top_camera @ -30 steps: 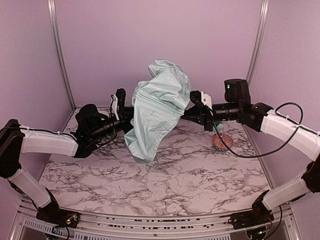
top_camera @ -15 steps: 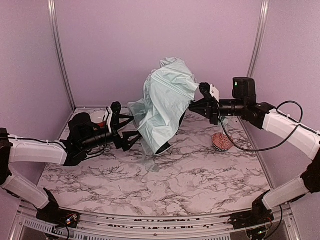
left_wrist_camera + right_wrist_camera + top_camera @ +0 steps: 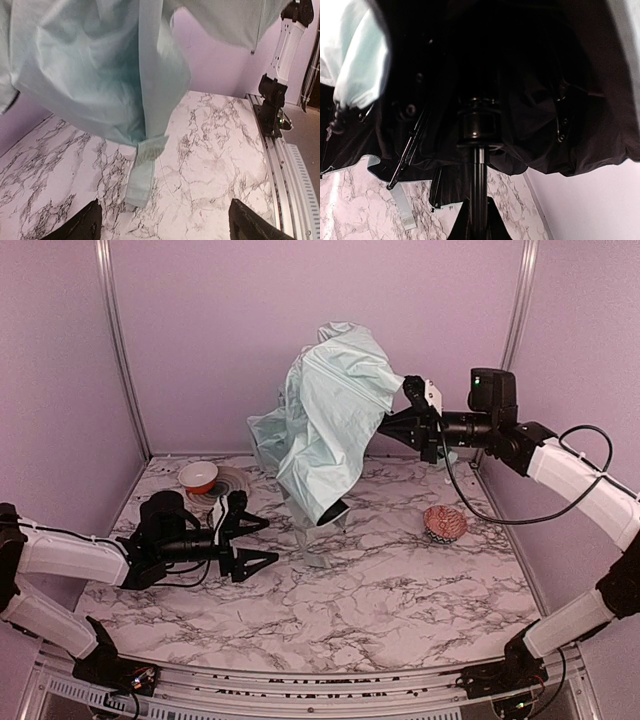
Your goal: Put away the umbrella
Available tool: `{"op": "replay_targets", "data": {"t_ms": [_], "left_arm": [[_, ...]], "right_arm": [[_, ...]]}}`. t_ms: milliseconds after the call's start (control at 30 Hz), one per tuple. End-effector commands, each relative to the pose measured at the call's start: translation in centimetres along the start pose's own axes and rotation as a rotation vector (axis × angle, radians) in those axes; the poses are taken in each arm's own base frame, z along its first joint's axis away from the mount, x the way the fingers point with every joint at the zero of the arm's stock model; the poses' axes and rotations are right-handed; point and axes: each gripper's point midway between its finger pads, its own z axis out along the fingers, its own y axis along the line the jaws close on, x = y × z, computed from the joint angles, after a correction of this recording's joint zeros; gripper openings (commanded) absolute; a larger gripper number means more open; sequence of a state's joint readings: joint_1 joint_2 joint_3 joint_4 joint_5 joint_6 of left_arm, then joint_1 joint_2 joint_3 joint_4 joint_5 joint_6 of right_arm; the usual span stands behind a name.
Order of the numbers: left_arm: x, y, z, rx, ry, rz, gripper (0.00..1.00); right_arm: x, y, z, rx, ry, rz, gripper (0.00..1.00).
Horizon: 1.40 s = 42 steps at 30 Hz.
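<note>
The umbrella (image 3: pixel 332 415) hangs in the air at the back centre, its pale mint canopy drooping above the table. My right gripper (image 3: pixel 390 430) holds it from the right, shut on the slim black shaft (image 3: pixel 479 165); the right wrist view shows the dark underside and ribs. A pale green strap (image 3: pixel 141 172) trails from the canopy (image 3: pixel 95 65) onto the marble. My left gripper (image 3: pixel 268 542) sits low over the table, left of the canopy and apart from it. Its jaws are open and hold nothing, with the fingertips (image 3: pixel 85 226) at the lower corners of the left wrist view.
A red and white bowl (image 3: pixel 198 476) stands on a round plate at the back left. A red patterned bowl stands on the marble table (image 3: pixel 380 610) at the right. Purple walls close in the back and sides.
My left gripper has opened, let go of the canopy and dropped back to the left, low over the table. The right gripper has lifted the umbrella a little higher.
</note>
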<state>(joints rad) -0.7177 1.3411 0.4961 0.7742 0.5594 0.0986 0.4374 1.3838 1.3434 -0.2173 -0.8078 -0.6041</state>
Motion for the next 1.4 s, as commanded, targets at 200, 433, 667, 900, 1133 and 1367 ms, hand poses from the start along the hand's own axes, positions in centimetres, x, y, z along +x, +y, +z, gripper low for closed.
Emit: {"op": "replay_targets", "data": {"t_ms": [200,433,667,900,1133,1367], "left_arm": [[0.2,0.1,4.1,0.092,0.025,0.104,0.90],[1.2,-0.8,5.3,0.139,0.040,0.094,0.67],[1.4,-1.8,4.5,0.180,0.042,0.059,0.00],[2.5,4.5,4.2,-0.050,0.081,0.137,0.00],[0.7,10.8,6.0,-0.173,0.073,0.292,0.00],[0.4,12.2,7.3,-0.160,0.065,0.352,0.00]], "right_arm": [[-6.1,-0.6,-1.2,-0.054,-0.160,-0.055,0.00],[-6.7,-0.5,-1.5,-0.056,-0.176,-0.058,0.00],[-6.8,-0.1,-1.6,-0.085,-0.170,-0.042,0.00],[-5.9,2.8,-1.2,-0.122,-0.095,-0.064,0.00],[-1.2,11.9,1.4,-0.271,0.046,-0.070,0.00],[4.9,20.8,3.2,-0.405,0.197,-0.131,0.00]]}}
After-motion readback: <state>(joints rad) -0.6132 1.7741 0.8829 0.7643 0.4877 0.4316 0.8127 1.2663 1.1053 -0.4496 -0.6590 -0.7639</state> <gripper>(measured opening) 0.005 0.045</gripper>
